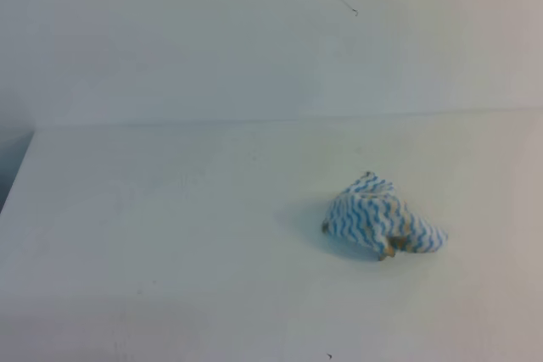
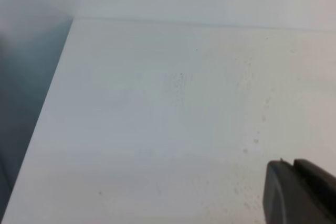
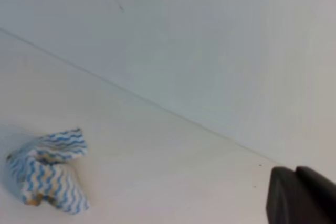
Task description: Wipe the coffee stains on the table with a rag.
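Soft, even, cool light; all views hazy, rag casting faint shadow.

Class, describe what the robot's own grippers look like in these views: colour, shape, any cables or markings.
Little shows. The left gripper and the right gripper each appear only as a dark, nearly black, matte block with rounded corners and one vertical seam, at the lower right corner. No cables, markings or arm links appear; the high view shows neither arm.

Rag blue-and-white wavy stripes, tan smudges; table plain white; wall pale grey-white.
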